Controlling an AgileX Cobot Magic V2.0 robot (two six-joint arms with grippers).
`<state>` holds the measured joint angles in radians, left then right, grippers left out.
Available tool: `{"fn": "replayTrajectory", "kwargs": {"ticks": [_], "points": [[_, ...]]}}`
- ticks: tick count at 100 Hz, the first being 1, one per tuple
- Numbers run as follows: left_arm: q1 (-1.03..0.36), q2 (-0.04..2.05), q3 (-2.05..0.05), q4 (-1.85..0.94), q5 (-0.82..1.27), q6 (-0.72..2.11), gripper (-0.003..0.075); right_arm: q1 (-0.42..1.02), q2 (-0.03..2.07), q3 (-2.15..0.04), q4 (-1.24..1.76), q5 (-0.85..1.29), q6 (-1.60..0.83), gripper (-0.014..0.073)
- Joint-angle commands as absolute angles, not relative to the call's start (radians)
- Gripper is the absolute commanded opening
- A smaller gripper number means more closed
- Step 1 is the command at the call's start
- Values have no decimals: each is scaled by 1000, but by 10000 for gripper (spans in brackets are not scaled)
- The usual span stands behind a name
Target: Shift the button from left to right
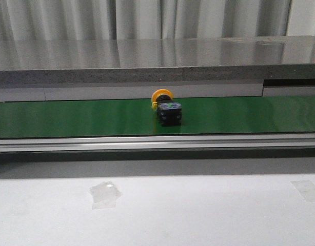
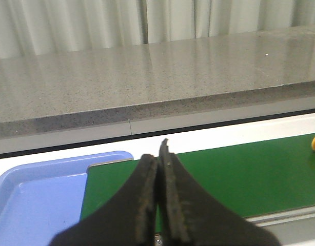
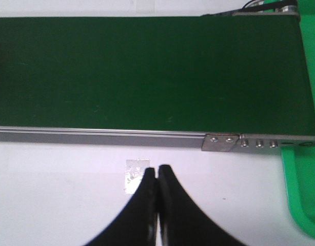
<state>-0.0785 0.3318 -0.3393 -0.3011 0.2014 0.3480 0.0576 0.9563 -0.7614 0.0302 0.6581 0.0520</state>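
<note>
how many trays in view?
2. Blue tray sits at the belt's left end in the left wrist view; green tray sits past the belt's right end in the right wrist view. Neither shows in front view.

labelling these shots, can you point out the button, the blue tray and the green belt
button (image 1: 166, 108), front view, on its black body just under the yellow cap
blue tray (image 2: 34, 200), left wrist view, on its bare floor
green belt (image 3: 147, 77), right wrist view, on its bare middle

A green belt (image 1: 70, 117) runs between a blue tray (image 2: 34, 189) and a green tray (image 3: 303, 195).
</note>
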Motion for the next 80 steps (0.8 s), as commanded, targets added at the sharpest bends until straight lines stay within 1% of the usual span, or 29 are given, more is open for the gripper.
{"fn": "replayTrajectory", "kwargs": {"ticks": [1, 6, 11, 23, 28, 35, 39, 54, 80], "points": [[-86, 338, -368, -317, 120, 341, -20, 57, 966, -798, 24, 592, 51, -32], [-86, 338, -368, -317, 120, 341, -20, 57, 966, -798, 24, 591, 51, 24], [-86, 338, -368, -317, 120, 341, -20, 57, 966, -798, 24, 587, 51, 107], [-86, 338, -368, -317, 120, 341, -20, 57, 966, -798, 24, 578, 51, 381], [-86, 338, -368, -317, 120, 341, -20, 57, 966, -798, 26, 569, 51, 471], [-86, 338, -368, -317, 120, 341, -20, 57, 966, -798, 47, 563, 51, 551], [-86, 338, -368, -317, 120, 341, -20, 57, 966, -798, 56, 555, 51, 567], [-86, 338, -368, -317, 120, 341, -20, 57, 995, -824, 93, 567, 0, 561], [-86, 338, -368, -317, 120, 341, -20, 57, 1173, -994, 259, 649, -200, 561]]}}
